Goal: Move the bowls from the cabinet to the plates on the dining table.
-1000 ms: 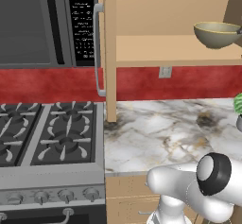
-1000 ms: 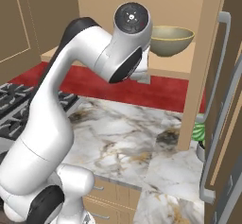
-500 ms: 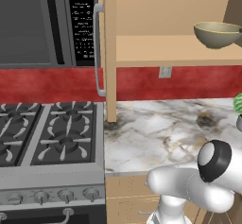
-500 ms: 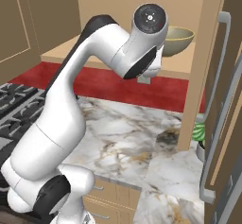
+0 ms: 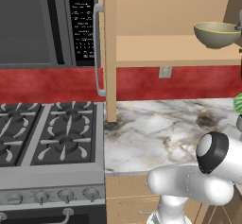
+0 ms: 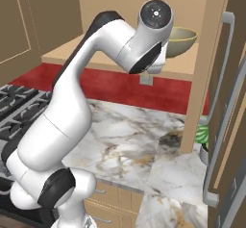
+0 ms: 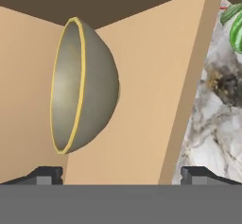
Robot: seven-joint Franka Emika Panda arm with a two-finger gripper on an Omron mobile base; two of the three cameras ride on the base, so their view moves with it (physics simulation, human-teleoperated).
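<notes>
Olive-beige bowl (image 7: 82,88) on cabinet shelf (image 7: 142,95), straight ahead of wide-open, empty tool (image 7: 120,173). Likely rigid, smooth, breakable ceramic; best pinched across yellowish rim (image 7: 80,43).

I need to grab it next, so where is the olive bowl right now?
The olive bowl sits on the open cabinet's shelf, at the left base view's upper right, above the marble counter.

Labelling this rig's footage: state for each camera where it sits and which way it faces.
Left base view: behind-left of the arm, facing stove, microwave and cabinet; white elbow at lower right.
Right base view: behind-right, facing the cabinet shelf; the whole arm rises from lower left.
Hand view: on the rolled hand, facing the shelf; two spread fingertips at the bottom.
All share the olive bowl.
</notes>
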